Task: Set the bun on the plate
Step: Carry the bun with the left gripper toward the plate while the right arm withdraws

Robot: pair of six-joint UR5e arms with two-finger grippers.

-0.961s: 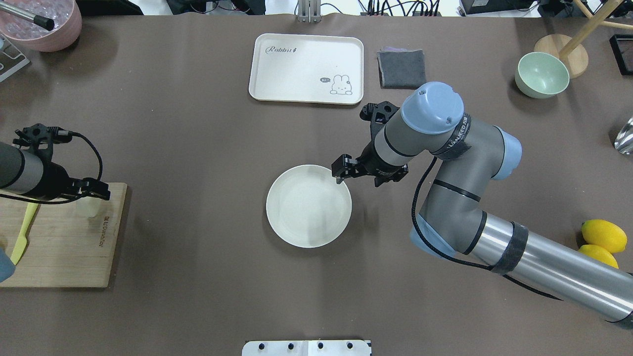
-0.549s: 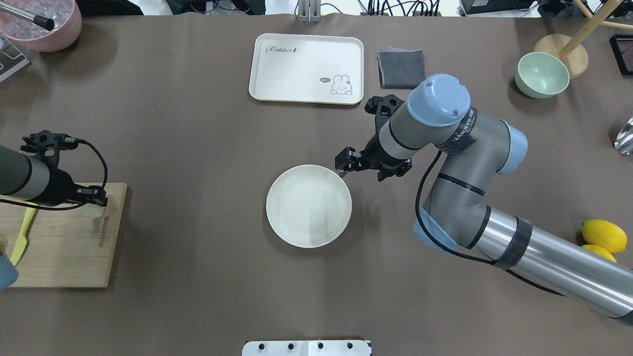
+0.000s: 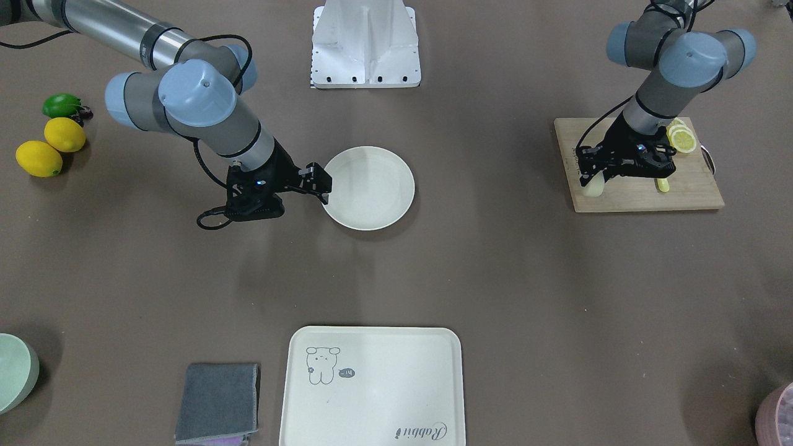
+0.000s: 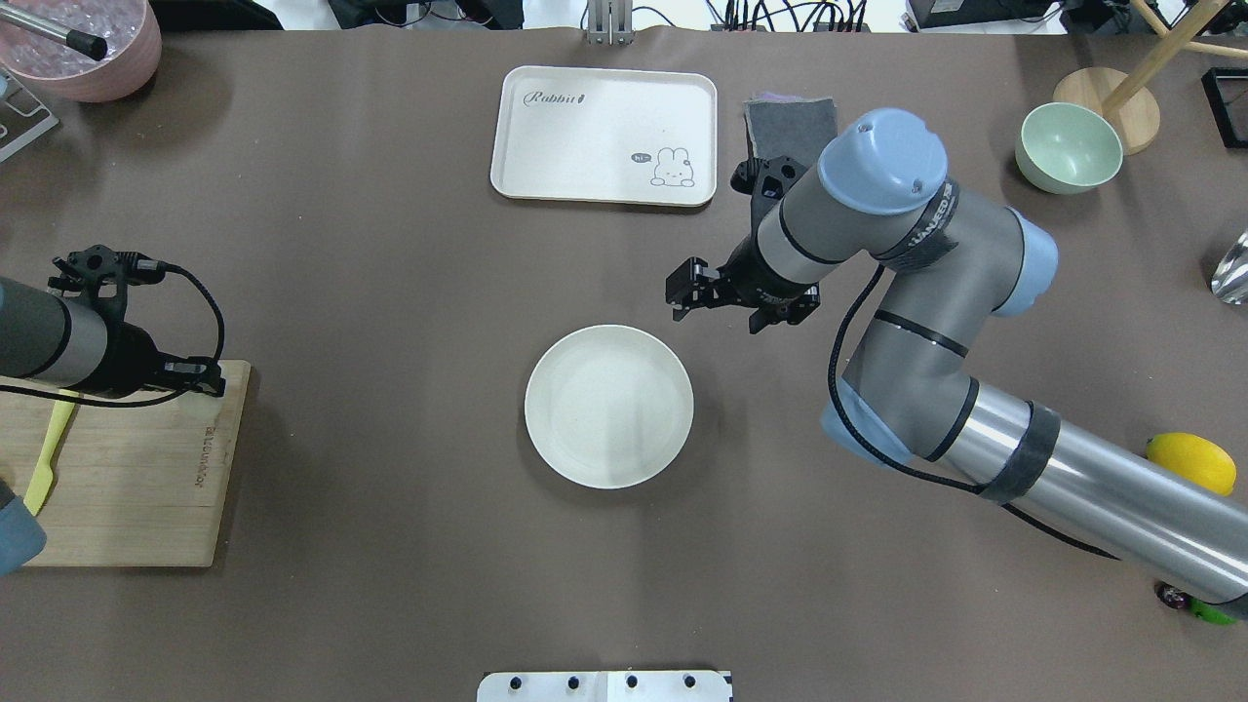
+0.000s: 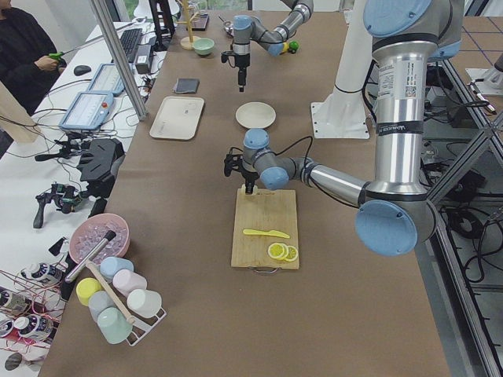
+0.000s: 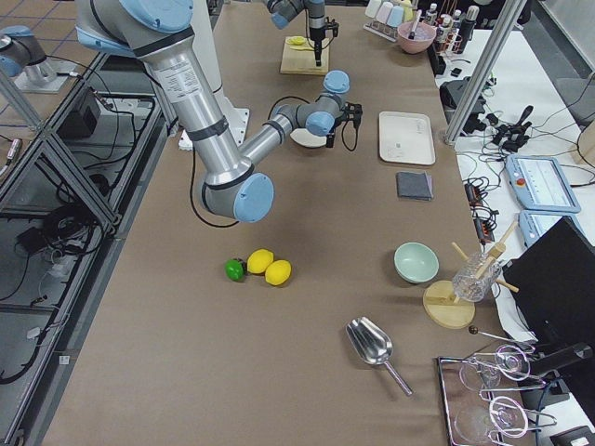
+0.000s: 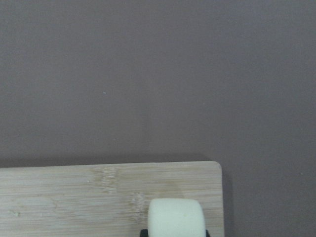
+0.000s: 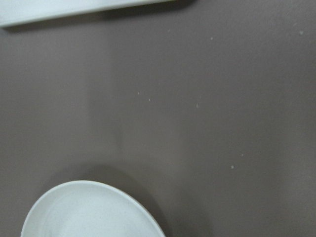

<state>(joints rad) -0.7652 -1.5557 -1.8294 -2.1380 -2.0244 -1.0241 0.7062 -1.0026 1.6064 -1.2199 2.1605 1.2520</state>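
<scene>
1. The left arm comes in low from the robot's left. Its forearm is nearly level and its wrist is turned down over one corner of the cutting board (image 4: 127, 487).
2. The left end effector (image 3: 593, 179) is clamped on the bun (image 7: 176, 217), with a dark fingertip pressed to each side. The bun is at the board's corner nearest the plate; I cannot tell whether it is lifted off the wood.
3. The right arm reaches in from the robot's right with its elbow bent and its wrist folded back toward the middle of the worktop (image 4: 390, 292).
4. The right end effector (image 4: 682, 292) hangs above the worktop, just beyond the rim of the plate (image 4: 585, 429) and between the plate and the tray (image 4: 585, 136). Its jaws stand apart with nothing in them.
5. The plate lies bare at the centre, well apart from the bun.
6. Counted:
   - one bun
   - one plate
   - one tray
   - one cutting board
   - one yellow knife (image 4: 44, 468) on the board
   - a small overlapping cluster of lemon slices (image 3: 681, 139), too tight to number
   - two whole lemons (image 3: 65, 134)
   - one green fruit (image 3: 62, 105) beside them
   - one green bowl (image 4: 1068, 146)
   - one grey cloth (image 3: 217, 396)
</scene>
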